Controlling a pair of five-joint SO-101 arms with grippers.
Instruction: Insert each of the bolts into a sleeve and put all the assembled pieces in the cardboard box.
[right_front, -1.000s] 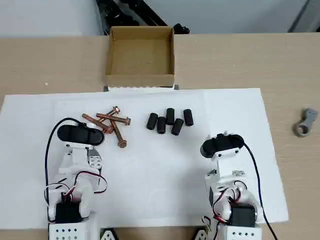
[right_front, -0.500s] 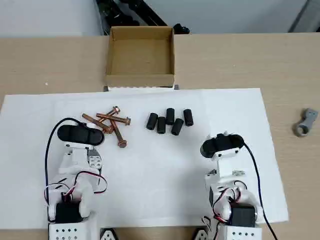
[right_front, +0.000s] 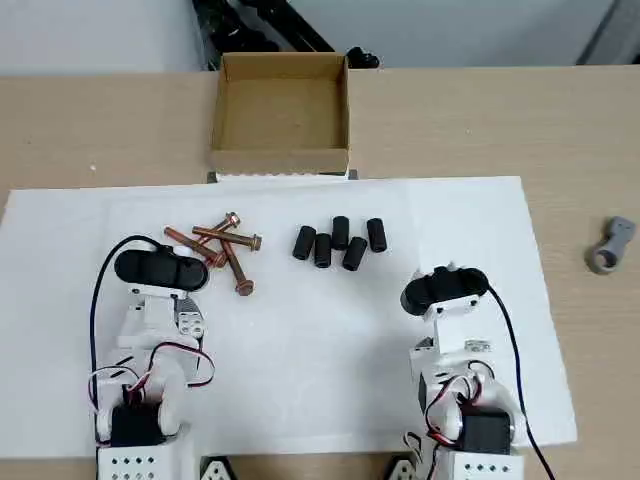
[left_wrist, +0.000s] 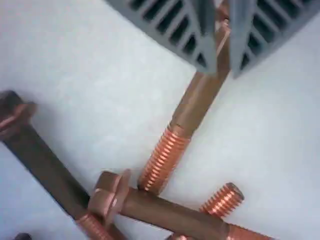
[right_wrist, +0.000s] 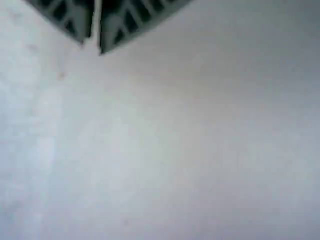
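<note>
Several copper bolts (right_front: 218, 248) lie in a loose heap on the white paper, left of centre. Several black sleeves (right_front: 340, 242) stand grouped to their right. The cardboard box (right_front: 281, 152) sits past the paper's far edge, holding nothing. My left gripper (left_wrist: 222, 65) hangs shut just above one bolt (left_wrist: 192, 117), which lies on the paper and shows through the thin slit between the fingers. Two more bolts (left_wrist: 155, 205) cross below it. My right gripper (right_wrist: 95, 46) is shut over bare paper, nearer than the sleeves.
The left arm (right_front: 160, 270) and the right arm (right_front: 445, 288) stand folded near the front edge of the paper (right_front: 330, 340). A small grey part (right_front: 610, 245) lies on the wooden table at the far right.
</note>
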